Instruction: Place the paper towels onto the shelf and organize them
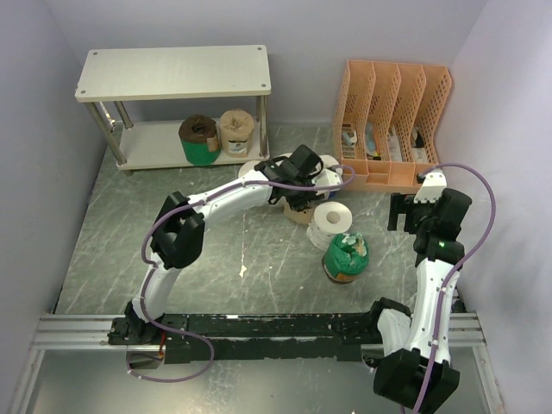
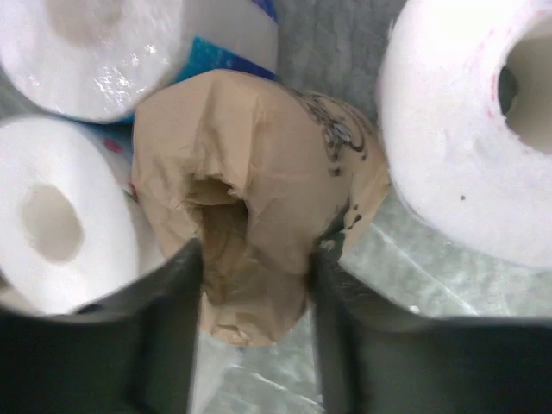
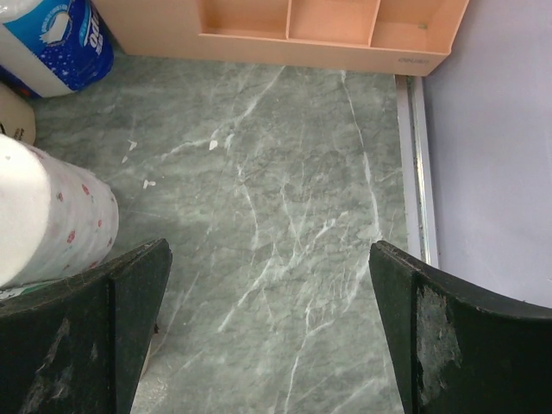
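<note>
Now, your left gripper [image 2: 254, 259] is over the tan paper-wrapped roll with a crumpled hollow core [image 2: 259, 190], its black fingers partly open. Touching that roll on the gripper's left is a plain white roll [image 2: 60, 224]. Beyond it lies a white roll in a blue-printed wrap [image 2: 129, 52], and to the right stands a white roll with faint pink dots [image 2: 466, 129]. Your right gripper [image 3: 267, 293] hangs wide open, nothing between its jaws, over the green marbled table [image 3: 285, 172]. The pink-dotted roll sits just to its left, and the orange slotted file organizer [image 3: 328, 26] is ahead. Far left of both grippers, the pale two-tier shelf [image 1: 172, 73] holds a green-wrapped roll [image 1: 199, 142] and another tan roll [image 1: 235, 131] on its lower board.
</note>
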